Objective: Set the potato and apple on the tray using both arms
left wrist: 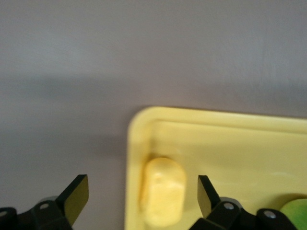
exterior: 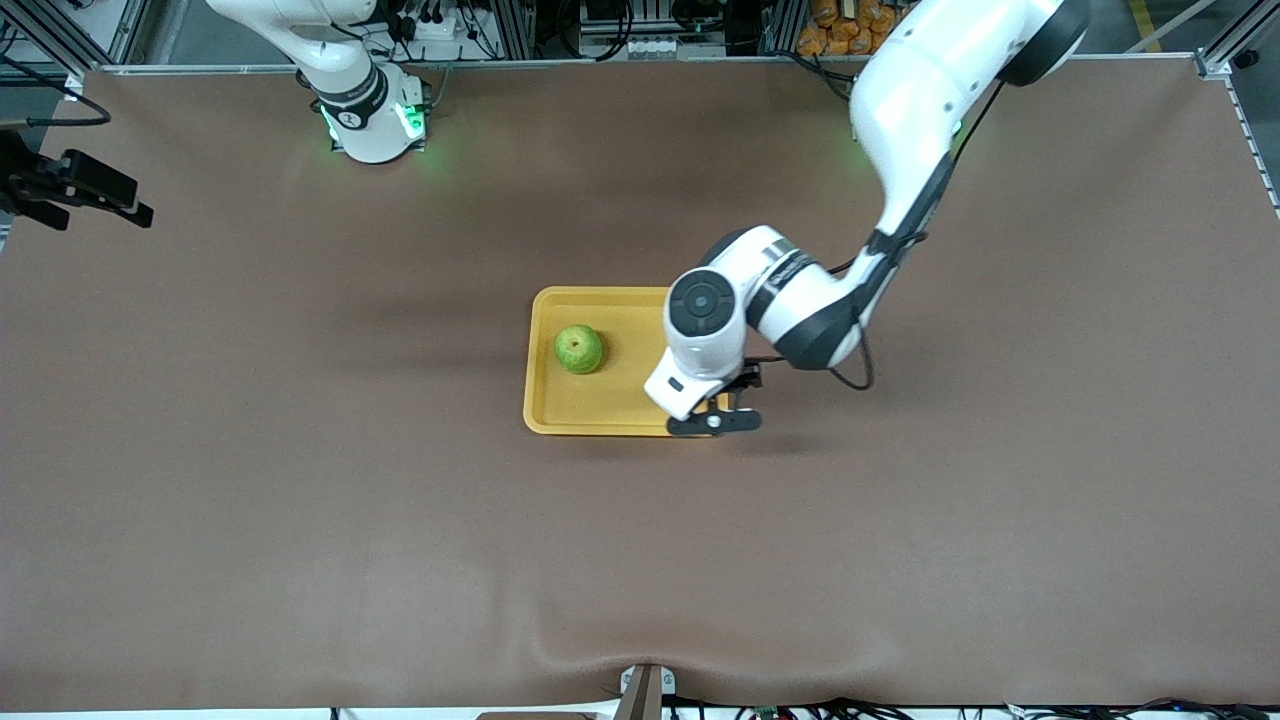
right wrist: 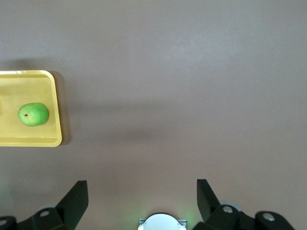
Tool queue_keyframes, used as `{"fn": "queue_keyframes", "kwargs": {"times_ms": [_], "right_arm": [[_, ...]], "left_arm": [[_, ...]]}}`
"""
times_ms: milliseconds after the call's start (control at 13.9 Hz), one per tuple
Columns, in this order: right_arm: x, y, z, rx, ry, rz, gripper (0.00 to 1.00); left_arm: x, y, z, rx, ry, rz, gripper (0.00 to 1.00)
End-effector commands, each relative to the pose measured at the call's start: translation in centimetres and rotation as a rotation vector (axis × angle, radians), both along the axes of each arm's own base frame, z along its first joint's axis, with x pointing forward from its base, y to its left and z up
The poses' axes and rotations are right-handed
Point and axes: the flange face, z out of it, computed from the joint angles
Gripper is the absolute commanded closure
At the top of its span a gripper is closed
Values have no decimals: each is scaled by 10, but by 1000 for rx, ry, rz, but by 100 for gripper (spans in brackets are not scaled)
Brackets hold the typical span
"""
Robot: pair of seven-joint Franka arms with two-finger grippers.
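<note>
A wide brown counter fills the scene, with a rack of cables and equipment along the edge where the two arm bases stand. The left arm reaches down from its base, bends at the elbow and folds its wrist so that the left tool hangs low over the corner of the tray nearest the front camera, at the tray's end toward the left arm. In the left wrist view its fingers stand spread wide, one over the bare counter just outside the rim and the other over the tray floor, gripping nothing. The right arm waits upright over its base, and the right tool hangs high above the counter with its fingers likewise spread and empty. The yellow tray lies near the middle of the counter, with broad open surface on every side of it. The green apple sits on the tray toward the right arm's end, clear of the raised rim. The yellow potato lies on the tray floor between the left tool's spread fingers, tucked against the rim close to a rounded corner, well apart from the apple.
</note>
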Motion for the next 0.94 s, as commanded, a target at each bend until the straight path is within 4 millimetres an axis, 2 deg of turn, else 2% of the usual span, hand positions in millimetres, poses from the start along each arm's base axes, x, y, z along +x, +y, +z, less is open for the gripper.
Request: {"fn": "queue_keyframes", "kwargs": {"times_ms": [0, 216, 432, 504, 648, 720, 864], "right_arm": [[0, -10, 2, -19, 11, -36, 0], [-1, -11, 7, -24, -1, -46, 0], [-1, -2, 9, -81, 2, -61, 0], [-1, -1, 9, -90, 0, -66, 0], [1, -11, 15, -71, -14, -94, 0], [4, -13, 10, -52, -5, -104, 0], [8, -5, 8, -56, -6, -105, 0]], "left_arm": [[7, 44, 80, 9, -19, 41, 0], [17, 101, 146, 3, -32, 89, 0], [19, 155, 195, 29, -42, 129, 0], [15, 167, 211, 42, -41, 146, 0], [12, 198, 232, 63, -28, 142, 0], [8, 204, 244, 65, -30, 123, 0], [7, 229, 262, 67, -36, 116, 0]]}}
